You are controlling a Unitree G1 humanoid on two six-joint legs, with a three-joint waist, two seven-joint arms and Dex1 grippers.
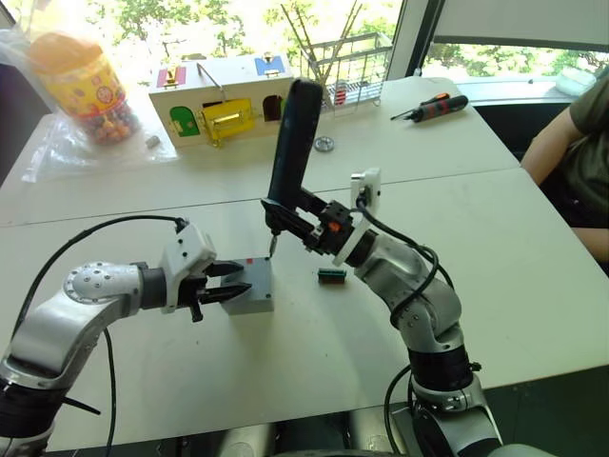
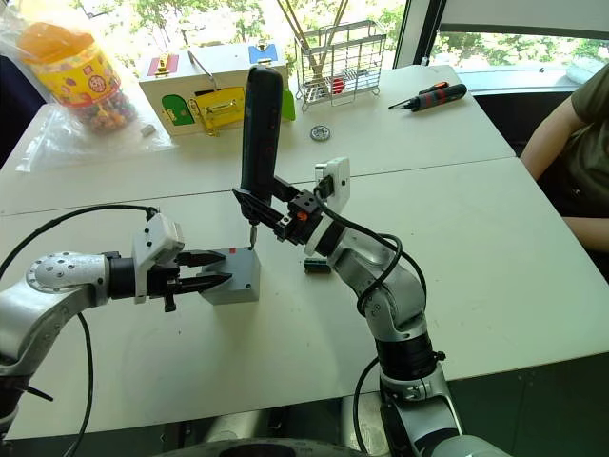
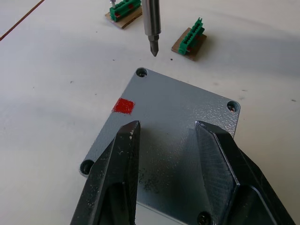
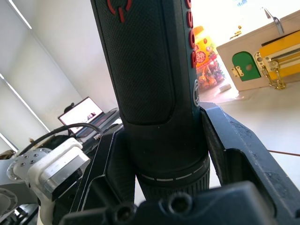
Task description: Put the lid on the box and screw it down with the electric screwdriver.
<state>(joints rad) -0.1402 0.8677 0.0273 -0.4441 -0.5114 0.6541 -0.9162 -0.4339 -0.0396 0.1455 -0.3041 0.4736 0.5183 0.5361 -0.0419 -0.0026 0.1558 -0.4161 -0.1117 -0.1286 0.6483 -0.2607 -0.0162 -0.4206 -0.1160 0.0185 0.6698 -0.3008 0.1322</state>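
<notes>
The box [image 1: 255,286] sits on the white table [image 1: 533,286] with the lid [image 3: 168,117] already on top of it, edges lined up. The lid is a flat grey square with a speckled finish, a small red mark [image 3: 123,105] near 1 edge and a recessed screw hole at each of its 4 corners.

The left gripper [image 1: 228,283] reaches in from the side, its 2 black fingers [image 3: 115,178] spread apart, 1 over each half of the lid's near part. In the left wrist view they lie low over the lid with grey surface showing between them; whether they press on it cannot be told.

The right gripper [image 1: 295,221] is clamped around the lower end of the electric screwdriver [image 1: 291,143], a thick black textured cylinder with red markings, held nearly upright and leaning slightly. Its short metal bit [image 3: 152,28] points down beyond the left fingertips, hanging just above the lid's far corner hole [image 3: 141,72] without touching it.

Further past the bit, 2 small green connector pieces [image 3: 190,40] on brown bases lie on the table, well beyond the lid's far edge.
</notes>
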